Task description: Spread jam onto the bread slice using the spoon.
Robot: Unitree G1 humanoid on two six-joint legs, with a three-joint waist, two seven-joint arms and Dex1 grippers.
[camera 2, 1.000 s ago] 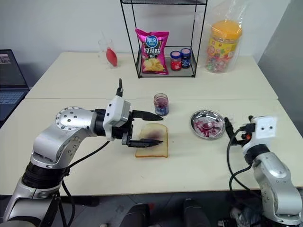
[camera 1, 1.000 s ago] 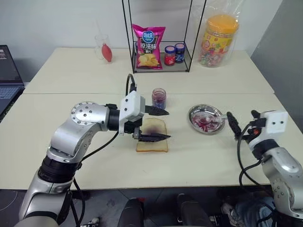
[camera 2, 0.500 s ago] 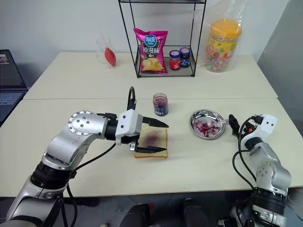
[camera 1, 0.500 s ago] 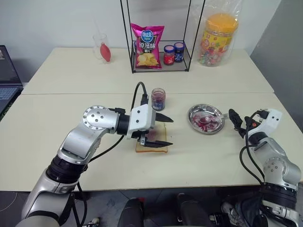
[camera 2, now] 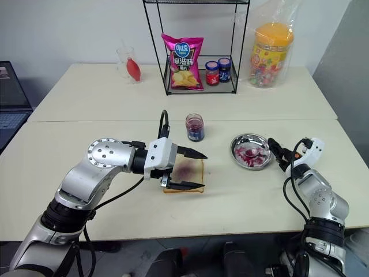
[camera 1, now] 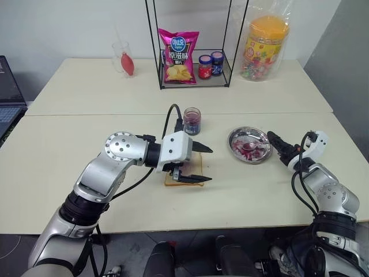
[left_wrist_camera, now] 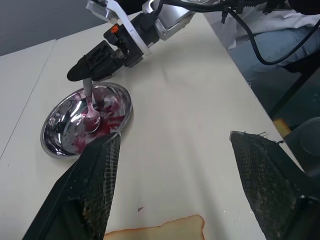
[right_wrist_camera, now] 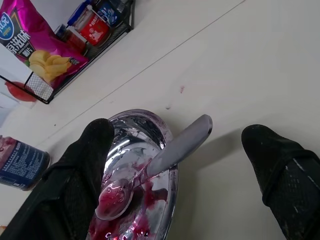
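Left end effector [camera 1: 196,164]: I am holding it partly open and empty over the bread slice [camera 1: 192,163], one finger on either side, probably to steady it.
Bread slice: it is lying mid-desk, nearer the front edge, jam smear at its middle.
Right end effector [right_wrist_camera: 185,150]: I am keeping it released, fingers straddling the spoon [right_wrist_camera: 150,172] handle, grasping nothing yet.
Spoon: its red-stained bowl is resting in the metal dish [camera 1: 249,144] toward the desk's right edge, handle sticking over the rim, convenient for pickup.
Jam jar [camera 1: 192,121]: it is standing just behind the bread, within easy reach for scooping.
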